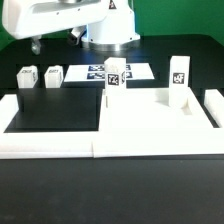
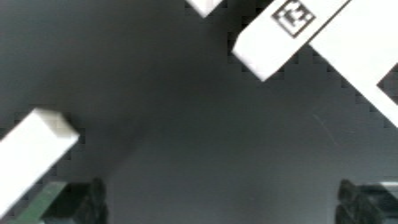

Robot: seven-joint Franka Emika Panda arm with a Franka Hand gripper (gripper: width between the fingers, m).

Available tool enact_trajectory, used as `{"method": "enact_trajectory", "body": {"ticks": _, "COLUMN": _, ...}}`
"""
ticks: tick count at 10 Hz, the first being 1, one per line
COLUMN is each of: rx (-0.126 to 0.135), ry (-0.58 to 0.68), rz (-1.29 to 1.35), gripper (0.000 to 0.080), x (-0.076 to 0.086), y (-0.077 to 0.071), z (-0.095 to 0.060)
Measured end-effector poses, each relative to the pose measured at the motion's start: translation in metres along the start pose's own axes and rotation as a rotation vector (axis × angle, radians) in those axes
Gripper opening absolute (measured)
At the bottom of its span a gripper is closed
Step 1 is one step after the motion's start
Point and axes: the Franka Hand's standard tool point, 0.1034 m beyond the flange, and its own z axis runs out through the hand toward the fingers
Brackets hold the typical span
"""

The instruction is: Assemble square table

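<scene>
The white square plate (image 1: 150, 112) lies on the exterior view's right part of the table. Two tagged white legs (image 1: 115, 76) (image 1: 178, 79) stand upright at its far corners. Two more tagged legs (image 1: 27, 77) (image 1: 54, 75) lie loose on the dark table at the far left. My gripper (image 1: 35, 44) hangs high above those loose legs, touching nothing. In the wrist view my gripper (image 2: 222, 200) is open and empty, with dark fingertips (image 2: 75, 200) at the picture's edge. A tagged white leg (image 2: 285, 30) and another white piece (image 2: 36, 150) lie on the dark table below it.
Long white border rails (image 1: 100, 146) (image 1: 213, 105) frame the work area at the front and right. The marker board (image 1: 96, 71) lies at the back, in front of the robot base (image 1: 108, 28). A white strip (image 2: 377, 85) crosses the wrist view's edge.
</scene>
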Motion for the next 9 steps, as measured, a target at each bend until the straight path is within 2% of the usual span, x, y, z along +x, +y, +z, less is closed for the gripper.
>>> {"method": "enact_trajectory", "body": {"ticks": 4, "rx": 0.010, "ry": 0.003, "rz": 0.219, "gripper": 0.0649, "x": 0.004, "y": -0.005, "z": 0.000}}
{"method": "enact_trajectory", "body": {"ticks": 5, "rx": 0.016, "ry": 0.008, "rz": 0.299, "gripper": 0.0649, "x": 0.003, "y": -0.006, "z": 0.004}}
{"method": "enact_trajectory", "body": {"ticks": 6, "rx": 0.058, "ry": 0.030, "rz": 0.429, "gripper": 0.0649, "x": -0.009, "y": -0.013, "z": 0.028}}
{"method": "enact_trajectory", "body": {"ticks": 7, "rx": 0.096, "ry": 0.009, "rz": 0.448, "gripper": 0.0649, "x": -0.027, "y": -0.015, "z": 0.044}}
{"method": "enact_trajectory", "body": {"ticks": 8, "rx": 0.145, "ry": 0.004, "rz": 0.491, "gripper": 0.0649, "x": -0.036, "y": -0.011, "z": 0.053}}
{"method": "enact_trajectory", "body": {"ticks": 9, "rx": 0.204, "ry": -0.017, "rz": 0.539, "gripper": 0.0649, "x": -0.044, "y": 0.000, "z": 0.056}}
